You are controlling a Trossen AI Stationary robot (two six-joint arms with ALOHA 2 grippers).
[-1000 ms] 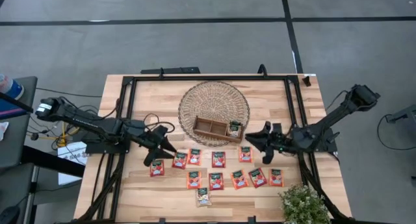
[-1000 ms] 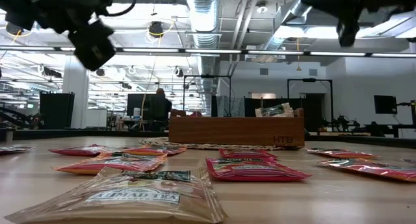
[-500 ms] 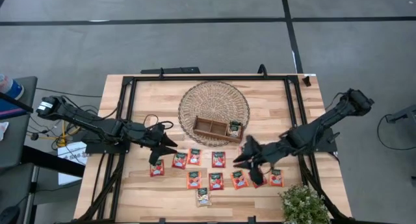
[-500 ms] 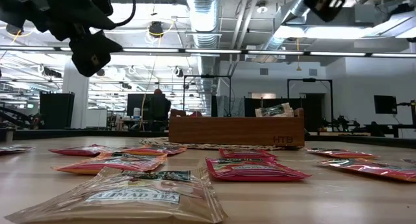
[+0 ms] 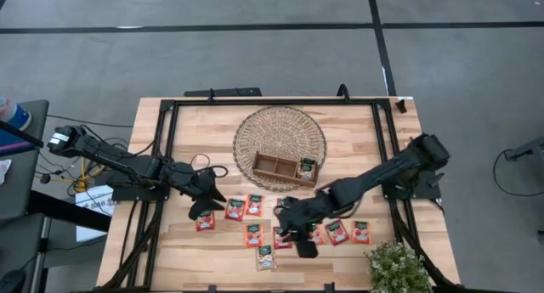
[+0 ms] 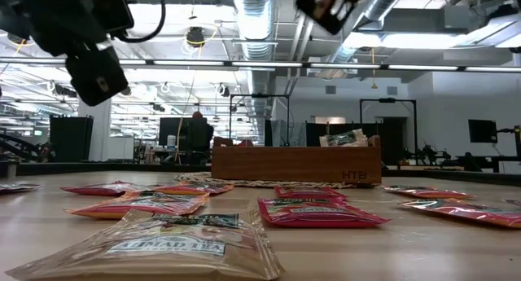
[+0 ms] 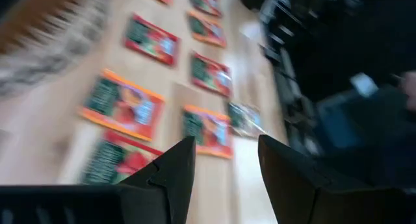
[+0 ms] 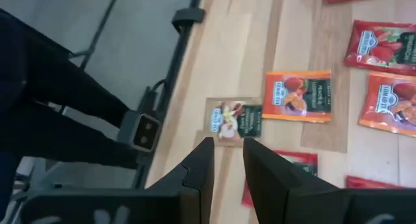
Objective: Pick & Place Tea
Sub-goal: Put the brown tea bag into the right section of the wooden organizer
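The wooden table [image 5: 357, 136] carries the woven round mat [image 5: 280, 133] with the wooden divided tray [image 5: 274, 166] on its near edge, and one sachet [image 5: 307, 167] already stands in the tray's right-hand compartment. The right arm has swung across fast: a second ago it hung out by the right side of the rows, and now the right gripper [image 5: 293, 218] is over the middle of the front rows, above the orange sachets. Its own camera looks past two fingers [image 8: 198, 169] set a narrow gap apart, nothing between them, lined up toward the whitish-beige sachet [image 8: 235, 121] at the table's front edge. That reads as the reach for the next pick, with the grasp not yet made. The left gripper [image 5: 204, 195] has barely shifted and hovers just above the leftmost sachet [image 5: 205, 220], jaws partly apart and empty, fingers [image 7: 172, 165] framing the packets below. The rest of the tea [image 5: 255, 234] lies flat in loose rows on the table between tray and front edge, so nearly all of the job is still ahead
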